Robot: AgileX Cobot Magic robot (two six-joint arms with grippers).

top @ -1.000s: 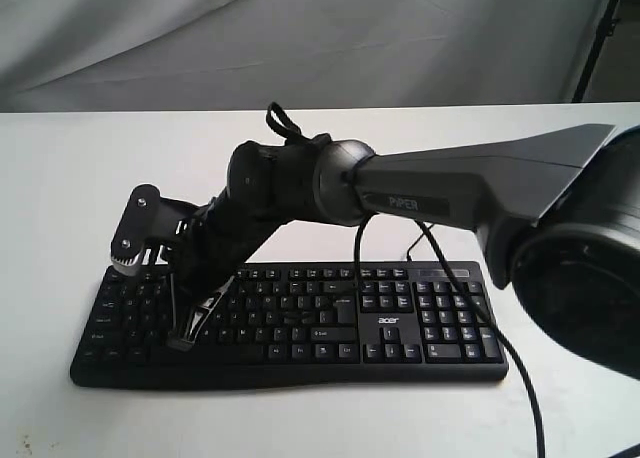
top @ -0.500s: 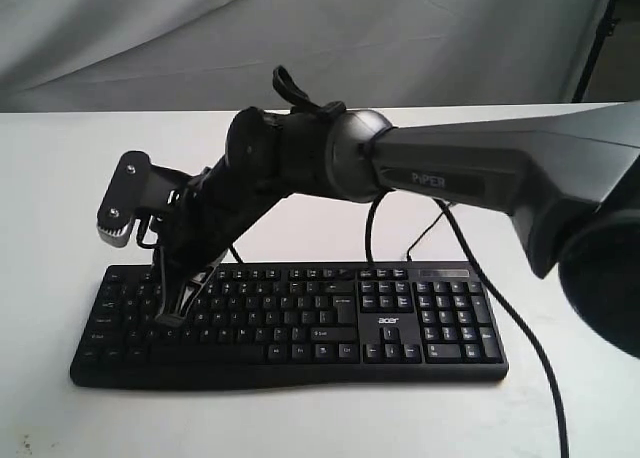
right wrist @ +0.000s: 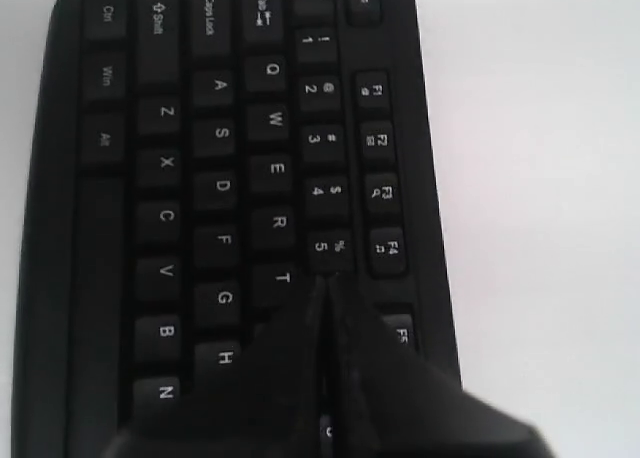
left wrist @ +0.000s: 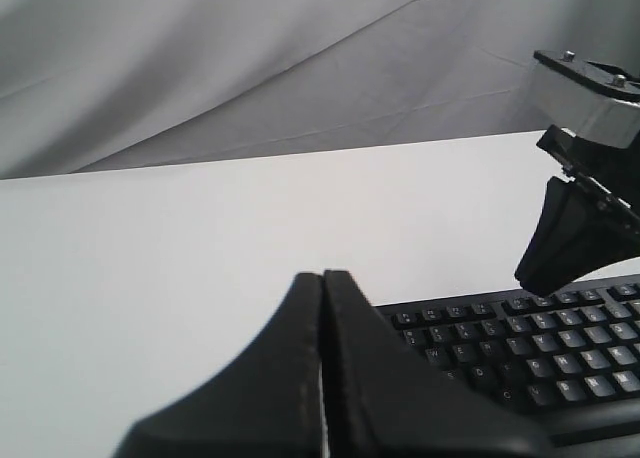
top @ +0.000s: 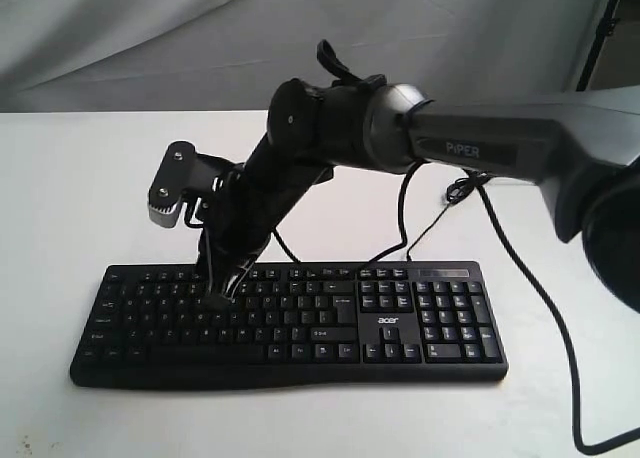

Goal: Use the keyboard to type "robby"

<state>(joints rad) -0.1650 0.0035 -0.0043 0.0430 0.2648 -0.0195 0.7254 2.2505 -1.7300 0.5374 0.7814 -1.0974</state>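
Note:
The black keyboard (top: 400,318) with its white acer logo (top: 388,321) lies across the front of the white table (top: 70,188). My right arm reaches over from the right, and its gripper (top: 222,296) is shut, tips down just above the left part of the upper letter rows. In the right wrist view the shut right gripper (right wrist: 325,280) has its tips beside the T key (right wrist: 282,278), at the edge of the 5 key (right wrist: 322,246). The left gripper (left wrist: 323,276) is shut and empty, held off the keyboard's (left wrist: 520,348) left end, and is outside the exterior view.
A thin black cable (top: 440,213) runs from the keyboard's back edge, and the arm's own cable (top: 530,288) hangs over the table on the right. A grey cloth backdrop (top: 150,38) stands behind the table. The right arm's silver wrist camera block (top: 165,203) hangs over the keyboard's far left edge.
The right gripper has lifted from the lower left keys and moved right and toward the far rows, now at the T and 5 area. The arm has swung right with it.

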